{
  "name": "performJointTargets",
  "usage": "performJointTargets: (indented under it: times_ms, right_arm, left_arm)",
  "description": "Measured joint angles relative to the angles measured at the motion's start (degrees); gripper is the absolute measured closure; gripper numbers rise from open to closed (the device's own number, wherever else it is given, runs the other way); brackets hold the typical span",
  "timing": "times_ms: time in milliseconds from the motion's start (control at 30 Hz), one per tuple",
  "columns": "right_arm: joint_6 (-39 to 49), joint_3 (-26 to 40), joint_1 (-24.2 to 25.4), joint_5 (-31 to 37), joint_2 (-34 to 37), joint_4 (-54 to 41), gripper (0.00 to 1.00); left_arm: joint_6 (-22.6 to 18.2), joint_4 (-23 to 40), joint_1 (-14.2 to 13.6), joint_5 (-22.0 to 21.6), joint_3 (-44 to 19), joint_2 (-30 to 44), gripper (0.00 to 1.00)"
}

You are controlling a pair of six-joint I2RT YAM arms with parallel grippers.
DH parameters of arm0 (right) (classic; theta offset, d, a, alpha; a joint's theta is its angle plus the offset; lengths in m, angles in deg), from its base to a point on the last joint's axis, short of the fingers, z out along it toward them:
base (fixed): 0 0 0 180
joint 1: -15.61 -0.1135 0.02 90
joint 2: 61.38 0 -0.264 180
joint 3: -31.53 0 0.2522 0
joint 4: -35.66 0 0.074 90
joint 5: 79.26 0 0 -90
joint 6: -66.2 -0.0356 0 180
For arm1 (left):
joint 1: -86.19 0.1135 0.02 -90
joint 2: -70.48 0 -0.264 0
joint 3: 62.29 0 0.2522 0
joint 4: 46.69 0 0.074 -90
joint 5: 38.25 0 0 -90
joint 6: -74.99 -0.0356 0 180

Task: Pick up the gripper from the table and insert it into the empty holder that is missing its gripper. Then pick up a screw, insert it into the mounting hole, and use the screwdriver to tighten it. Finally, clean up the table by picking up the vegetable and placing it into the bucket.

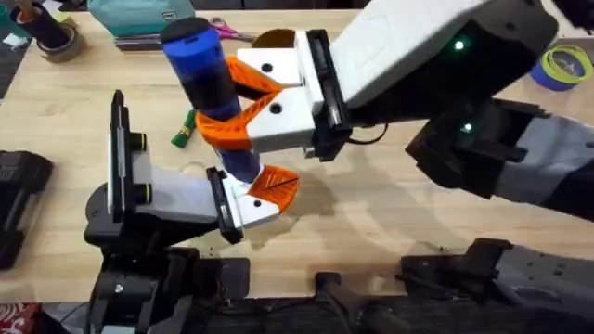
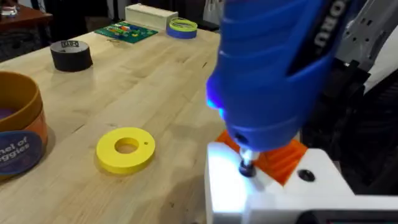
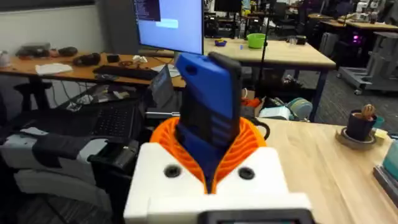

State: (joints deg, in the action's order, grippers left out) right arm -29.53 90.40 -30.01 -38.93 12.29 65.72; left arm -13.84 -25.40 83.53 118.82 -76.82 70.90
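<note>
My right gripper (image 1: 234, 104) reaches across the table and is shut on the blue screwdriver (image 1: 206, 82), which its orange pads clamp upright (image 3: 208, 118). The screwdriver's metal bit (image 2: 247, 167) presses down into a hole in the white holder (image 2: 227, 190) on my left gripper (image 1: 269, 193), whose jaws stand together. The orange ribbed gripper (image 2: 283, 158) sits in that holder beside the bit. The green vegetable (image 1: 182, 130) lies on the table just left of the screwdriver. The orange bucket (image 2: 18, 134) with its blue band stands farther off.
A flat yellow disc (image 2: 126, 148) lies between the bucket and my left gripper. A black tape roll (image 2: 71, 54), a blue tape roll (image 1: 564, 65) and a teal pouch (image 1: 153, 19) sit along the far edge. A black case lies at the left.
</note>
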Motion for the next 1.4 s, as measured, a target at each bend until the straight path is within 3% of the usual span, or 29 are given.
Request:
performJointTargets:
  times_ms: [400, 1400]
  right_arm:
    - [0.0, 0.6, 1.8, -1.5, -0.2, -2.7, 0.976]
    - [0.2, 0.6, 0.6, -2.2, -0.2, -2.3, 0.976]
  left_arm:
    - [0.3, 0.0, 0.0, 0.0, 0.0, 0.0, 0.984]
    - [0.4, 0.0, 0.0, 0.4, 0.0, 0.3, 0.984]
